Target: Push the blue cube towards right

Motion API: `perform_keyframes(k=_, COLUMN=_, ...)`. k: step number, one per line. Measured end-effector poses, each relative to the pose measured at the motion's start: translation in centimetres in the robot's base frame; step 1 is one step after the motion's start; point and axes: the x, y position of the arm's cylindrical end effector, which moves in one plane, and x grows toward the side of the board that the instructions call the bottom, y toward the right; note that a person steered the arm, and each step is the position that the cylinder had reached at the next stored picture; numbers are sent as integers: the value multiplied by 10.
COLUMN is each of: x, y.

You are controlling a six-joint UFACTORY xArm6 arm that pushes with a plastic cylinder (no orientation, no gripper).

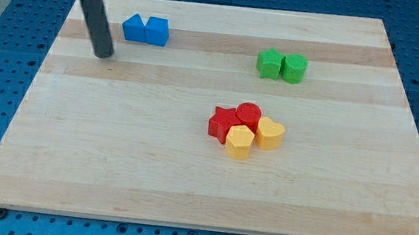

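Observation:
The blue cube (157,31) sits near the view's top left on the wooden board (111,146). A second blue block (133,27), with a peaked top, touches its left side. My tip (103,54) is to the left of and slightly below both blue blocks, apart from them by a small gap. The rod rises from the tip toward the view's top left.
A green star block (269,63) and a green cylinder (294,68) stand together at the top right. In the middle lie a red star (223,123), a red cylinder (248,115), a yellow heart (269,133) and a yellow block (239,142), clustered.

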Motion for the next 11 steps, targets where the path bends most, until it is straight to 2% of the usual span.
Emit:
perform_keyframes(k=1, x=-46, y=-31)
perform_keyframes(k=2, x=-87, y=-15)
perform_keyframes(k=4, x=-108, y=108)
perform_keyframes(k=6, x=-90, y=106)
perform_keyframes(k=8, x=-44, y=105)
perform_keyframes(k=10, x=-30, y=46)
perform_keyframes(k=11, x=-8, y=48)
